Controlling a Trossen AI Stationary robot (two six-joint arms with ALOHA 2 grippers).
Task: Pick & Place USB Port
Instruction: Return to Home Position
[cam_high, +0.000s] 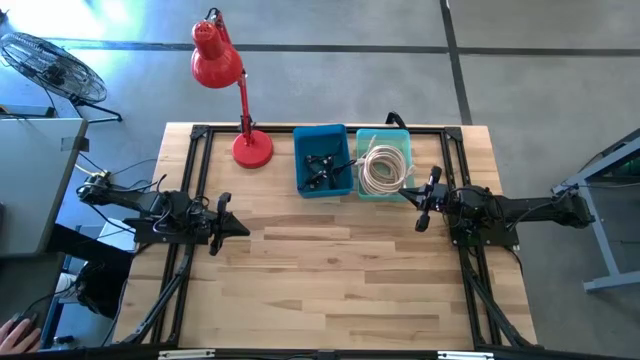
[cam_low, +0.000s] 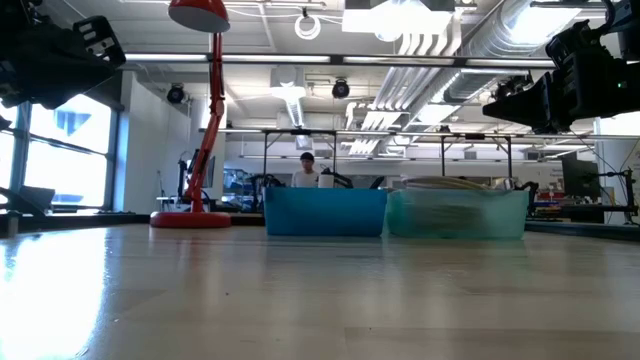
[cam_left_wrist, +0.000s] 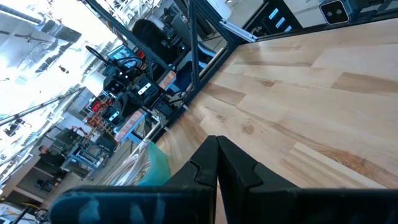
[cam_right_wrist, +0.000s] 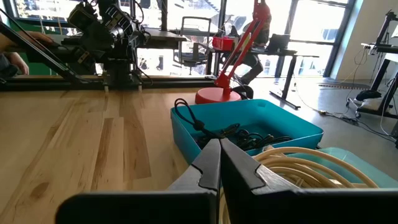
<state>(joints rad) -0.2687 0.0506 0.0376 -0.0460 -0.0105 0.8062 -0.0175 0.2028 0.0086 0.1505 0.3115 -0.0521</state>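
- The right claw (cam_high: 427, 203) hangs just beside the green bin (cam_high: 406, 140), fingers pressed together on nothing, tips turned toward it.
- The pale coiled cable (cam_high: 382, 168) lies inside the green bin, a round loop with no clear long axis.
- The black cable (cam_high: 322, 170) sits in the blue bin (cam_high: 320, 140), which touches the green bin's other side.
- The left claw (cam_high: 222, 215) waits well apart from the green bin, fingers together, empty.
- The right arm is nearer, so going home likely means drawing straight back from the green bin.
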